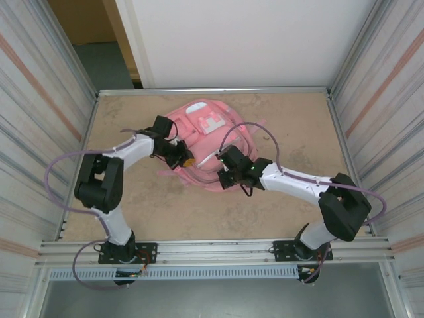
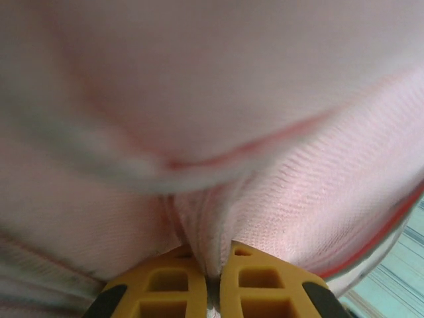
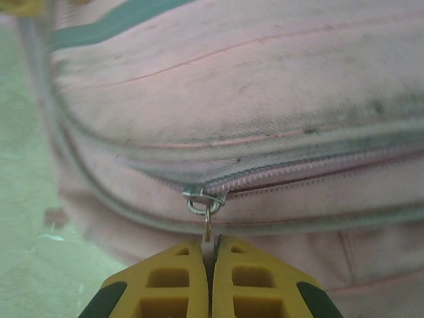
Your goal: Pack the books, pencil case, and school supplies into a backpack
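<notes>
The table [image 1: 165, 212] is a pale brown board. It has ribbed metal walls [image 1: 40, 99] on both sides and a white wall [image 1: 238, 40] behind it. The pink backpack [image 1: 199, 142] lies flat in the middle of the table, a little toward the far side. Its white and pale pink front pocket [image 1: 211, 121] faces up.

My left gripper [image 2: 213, 265] is at the left edge of the backpack. My yellow fingers [image 2: 165, 285] there are pressed together, and a fold of pink mesh fabric [image 2: 318, 199] is pinched between their tips. The mesh rises from the pinch and spreads wide to the right. A red seam [image 2: 265, 142] runs across it, and above the seam the cloth is too blurred to describe.

My right gripper [image 3: 211, 248] is at the near edge of the backpack, just right of its middle. Its two fingers are also pressed together, and they hold the small metal zipper pull [image 3: 207, 228] by its lower end. The pull hangs from the slider ring [image 3: 202, 199]. To the right of the slider, the zipper [image 3: 318, 175] stands open a little, as a thin dark gap. To the left of the slider I cannot tell whether the teeth are joined. Under the backpack's corner, at the left side of this view, the table looks greenish.
</notes>
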